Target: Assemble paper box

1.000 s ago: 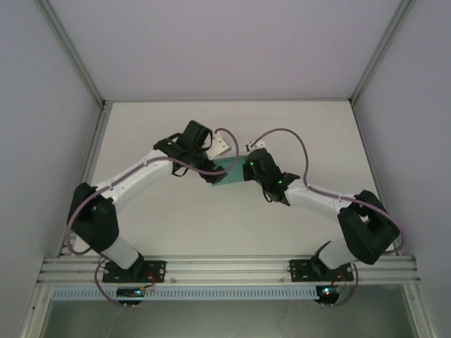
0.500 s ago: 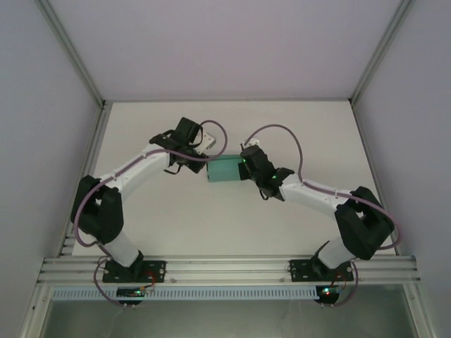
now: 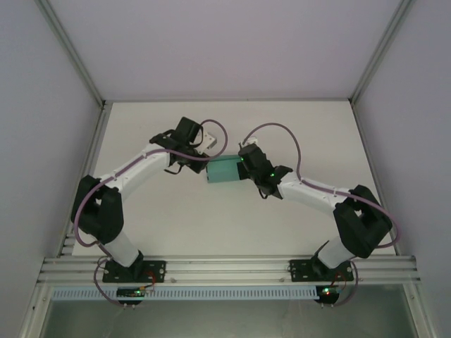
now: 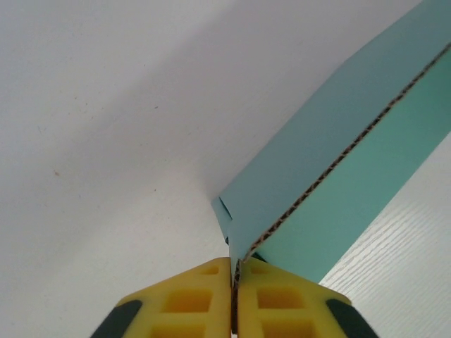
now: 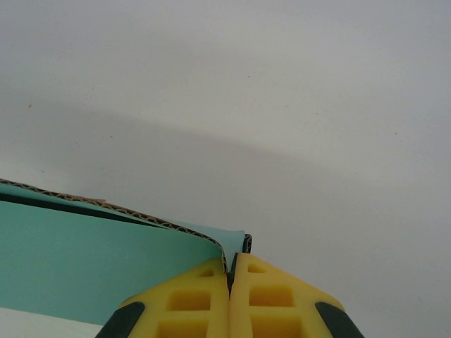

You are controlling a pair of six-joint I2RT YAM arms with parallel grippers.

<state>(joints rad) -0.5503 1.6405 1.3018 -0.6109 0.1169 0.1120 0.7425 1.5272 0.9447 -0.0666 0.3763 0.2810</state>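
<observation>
Top view: the paper box (image 3: 224,170) is found at mid-desk, a little beyond the centre of the white desk (image 3: 211,225). It is held between the two grippers. It is teal-green card and reads as a small rectangular shape lying with its long side left to right. Whether it rests on the desk or is lifted off it cannot be told.

The left gripper (image 3: 205,164) is placed at the box's left end and the right gripper (image 3: 244,166) at its right end. Both arms are bent inward toward the box. A purplish cable (image 3: 278,131) is looped above the right arm.

Left wrist view: the yellow pads (image 4: 190,303) are nearly closed with a small gap between them. A thin edge of the card is pinched in the seam. From there a cut corrugated edge runs diagonally up to the right. A paler teal face lies on its upper-left side and a greener one on its lower-right side. A small folded tab (image 4: 222,210) is noted just above the pads.

Right wrist view: that gripper's pads (image 5: 271,299) are closed. The teal card comes in from the left, curls down and is caught in the seam between them. Its corrugated edge runs along the top of the card.
</observation>
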